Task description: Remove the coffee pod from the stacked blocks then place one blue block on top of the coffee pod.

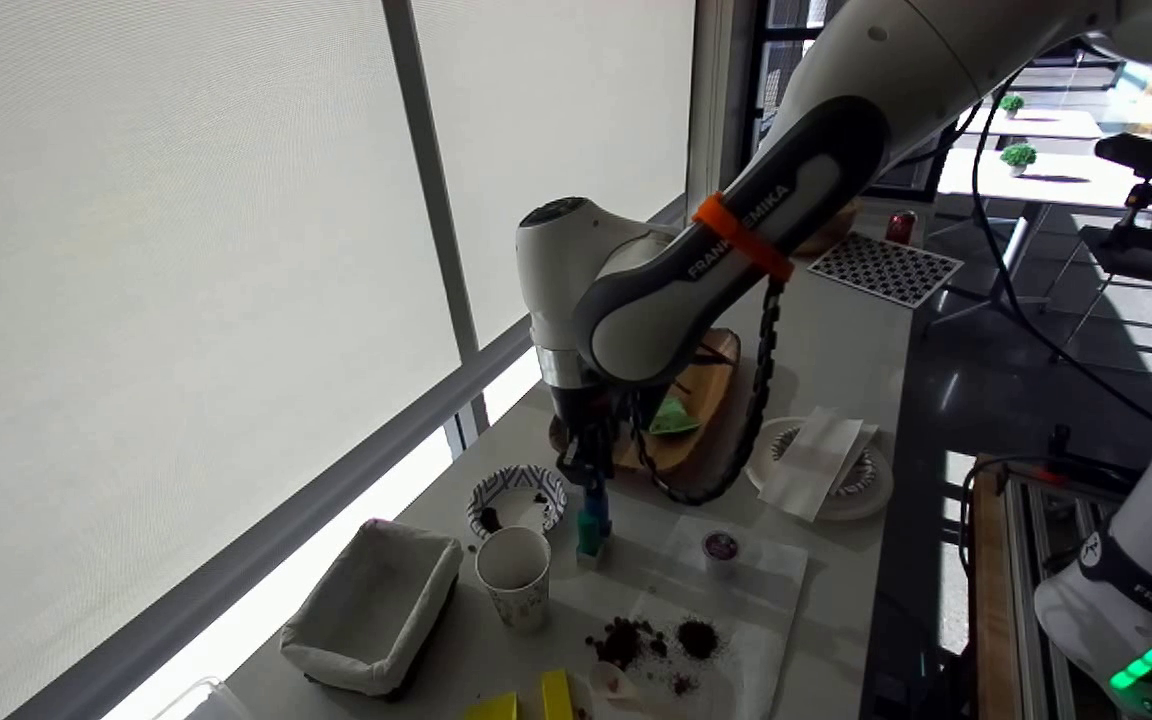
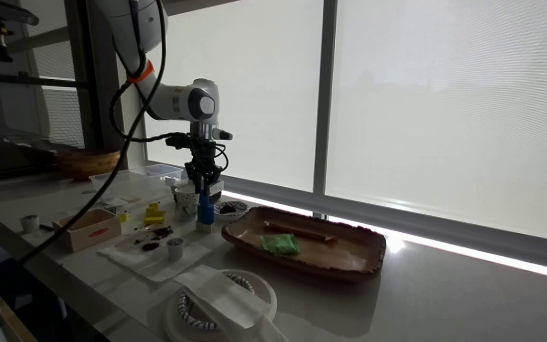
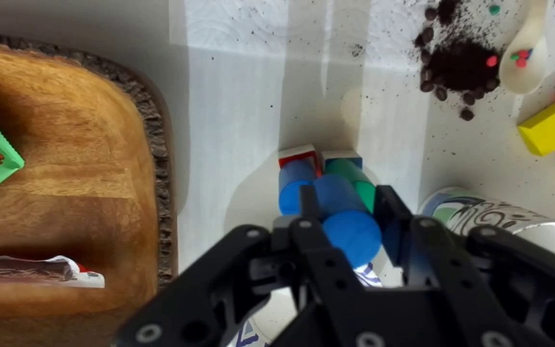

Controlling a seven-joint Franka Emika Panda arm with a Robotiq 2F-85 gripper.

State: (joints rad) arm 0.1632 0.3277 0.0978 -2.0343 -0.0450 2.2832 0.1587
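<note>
My gripper (image 3: pixel 346 197) points down over the stacked blocks. Its fingers stand against both sides of the top blue block (image 3: pixel 352 236), a round cylinder, in the wrist view. It also shows in both exterior views (image 1: pixel 597 503) (image 2: pixel 204 195). Below it stand a second blue block (image 3: pixel 293 200) and a green cylinder (image 3: pixel 362 188) on small wooden cubes (image 2: pixel 205 227). I cannot tell whether the top block rests on these. The coffee pod (image 1: pixel 721 547), a small white cup with a dark purple lid, stands on a paper napkin (image 1: pixel 786 580), also in an exterior view (image 2: pixel 175 249). It is out of the wrist view.
A paper cup (image 1: pixel 513 592) and a patterned bowl (image 1: pixel 516 478) stand close to the stack. A wooden tray (image 2: pixel 344 260) lies on the other side. Coffee grounds (image 1: pixel 698 638), yellow blocks (image 1: pixel 556 692), a lined basket (image 1: pixel 346 655) and a plate (image 1: pixel 861 502) are around.
</note>
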